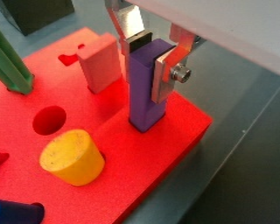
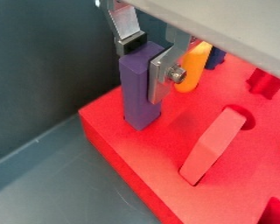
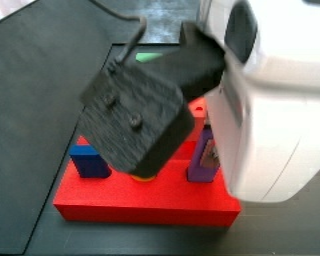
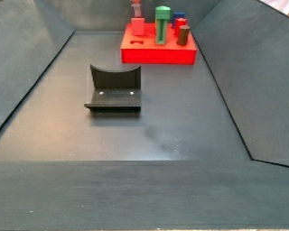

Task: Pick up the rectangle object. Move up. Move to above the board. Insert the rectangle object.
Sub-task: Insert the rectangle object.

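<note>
The purple bar (image 1: 147,87) stands upright with its lower end in a hole at a corner of the red board (image 1: 113,131). It shows the same way in the other wrist view (image 2: 140,87), on the board (image 2: 154,171). My gripper (image 1: 152,57) (image 2: 149,54) is shut on the bar's upper part, with one silver finger on each side. In a side view the bar (image 3: 203,160) stands at the board's (image 3: 149,208) edge, and the wrist hardware hides my fingers. The board also shows in the far side view (image 4: 159,51), where my gripper's tip is seen at the top edge.
On the board stand a green post (image 1: 11,57) (image 4: 163,25), a pale red wedge (image 1: 99,66) (image 2: 219,144), a yellow cylinder (image 1: 73,157) (image 2: 192,68) and a blue block (image 1: 14,213) (image 3: 87,160). A round hole (image 1: 49,120) is open. The fixture (image 4: 115,90) stands mid-floor between grey walls.
</note>
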### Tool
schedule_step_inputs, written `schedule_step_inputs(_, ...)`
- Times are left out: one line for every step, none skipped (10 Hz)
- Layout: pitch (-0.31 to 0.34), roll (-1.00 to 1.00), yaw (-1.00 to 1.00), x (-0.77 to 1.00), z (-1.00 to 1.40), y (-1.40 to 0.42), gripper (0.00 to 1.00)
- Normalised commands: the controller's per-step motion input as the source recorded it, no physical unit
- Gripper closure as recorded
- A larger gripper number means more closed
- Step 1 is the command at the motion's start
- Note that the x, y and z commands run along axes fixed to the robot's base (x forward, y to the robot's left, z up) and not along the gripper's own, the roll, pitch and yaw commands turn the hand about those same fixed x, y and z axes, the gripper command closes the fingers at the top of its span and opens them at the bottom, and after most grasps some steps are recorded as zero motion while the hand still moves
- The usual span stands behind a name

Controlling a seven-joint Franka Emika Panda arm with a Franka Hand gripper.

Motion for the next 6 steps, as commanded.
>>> schedule_step_inputs(0.163, 0.2, 0.11, 0.07, -0.5, 0.29, 1.0)
schedule_step_inputs(0.076, 0.18, 0.49, -0.19, -0.47, 0.3, 1.0)
schedule_step_inputs(0.057, 0.0, 0.52, -0.08, -0.5, 0.45, 1.0)
schedule_step_inputs(0.007, 0.0, 0.47, 0.0, -0.33, 0.35, 1.0)
schedule_step_inputs(0.01, 0.0, 0.18, 0.02, -0.21, 0.15, 1.0)
schedule_step_inputs(0.0, 0.0, 0.0, 0.0, 0.0, 0.0, 1.0)
